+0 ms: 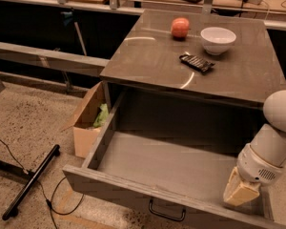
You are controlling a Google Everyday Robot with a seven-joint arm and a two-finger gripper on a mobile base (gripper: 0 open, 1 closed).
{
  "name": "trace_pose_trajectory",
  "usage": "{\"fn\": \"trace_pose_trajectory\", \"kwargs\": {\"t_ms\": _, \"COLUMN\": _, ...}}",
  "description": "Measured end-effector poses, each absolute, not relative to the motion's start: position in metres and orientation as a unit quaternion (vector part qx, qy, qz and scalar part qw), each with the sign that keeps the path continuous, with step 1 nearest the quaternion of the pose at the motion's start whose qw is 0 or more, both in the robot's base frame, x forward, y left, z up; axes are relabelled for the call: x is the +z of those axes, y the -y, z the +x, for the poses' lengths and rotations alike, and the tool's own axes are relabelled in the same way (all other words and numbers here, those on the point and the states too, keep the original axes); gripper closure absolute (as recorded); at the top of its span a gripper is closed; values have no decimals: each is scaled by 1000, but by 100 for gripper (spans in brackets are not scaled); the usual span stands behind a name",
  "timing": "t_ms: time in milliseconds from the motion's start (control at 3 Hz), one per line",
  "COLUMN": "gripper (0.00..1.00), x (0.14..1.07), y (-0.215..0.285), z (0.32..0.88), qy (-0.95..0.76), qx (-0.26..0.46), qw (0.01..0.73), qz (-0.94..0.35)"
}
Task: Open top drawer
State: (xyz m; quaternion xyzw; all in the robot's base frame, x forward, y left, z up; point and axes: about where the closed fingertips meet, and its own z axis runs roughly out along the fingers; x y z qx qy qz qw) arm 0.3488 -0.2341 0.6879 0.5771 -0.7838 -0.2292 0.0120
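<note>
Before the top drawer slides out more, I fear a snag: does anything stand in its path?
Nothing visible does. The top drawer is wide open; the cardboard box sits beside it, not ahead. The gripper is at its front right corner. Floor ahead is out of view.

Grey top drawer (162, 168) stands wide open, claw (240, 193) inside.

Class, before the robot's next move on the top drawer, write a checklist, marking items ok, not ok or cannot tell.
1. Wide grey top drawer pulled well out: ok.
2. Small black bail handle at front centre free of the tool: ok.
3. Cream tool in the drawer's right front corner, touching a wall: cannot tell.
4. Red apple, white bowl and dark flat packet on the grey cabinet top, back from its front edge: ok.
5. Open cardboard box clear of the drawer's left side: cannot tell.
</note>
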Motion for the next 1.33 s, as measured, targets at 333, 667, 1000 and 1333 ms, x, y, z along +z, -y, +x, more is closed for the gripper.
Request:
{"fn": "trace_pose_trajectory", "kwargs": {"t_ms": 333, "gripper": 100, "x": 702, "y": 243, "z": 371, "qy": 792, "qx": -197, "qw": -21, "qz": 577}}
{"fn": "trace_pose_trajectory", "kwargs": {"t_ms": 667, "gripper": 100, "x": 721, "y": 269, "z": 395, "qy": 807, "qx": -149, "qw": -42, "qz": 570}}
{"fn": "trace_pose_trajectory", "kwargs": {"t_ms": 1000, "gripper": 100, "x": 744, "y": 298, "z": 418, "qy": 821, "qx": -92, "qw": -56, "qz": 561}}
{"fn": "trace_pose_trajectory", "kwargs": {"t_ms": 1333, "gripper": 100, "x": 766, "y": 329, "z": 433, "qy": 836, "qx": -43, "qw": -66, "qz": 543}}
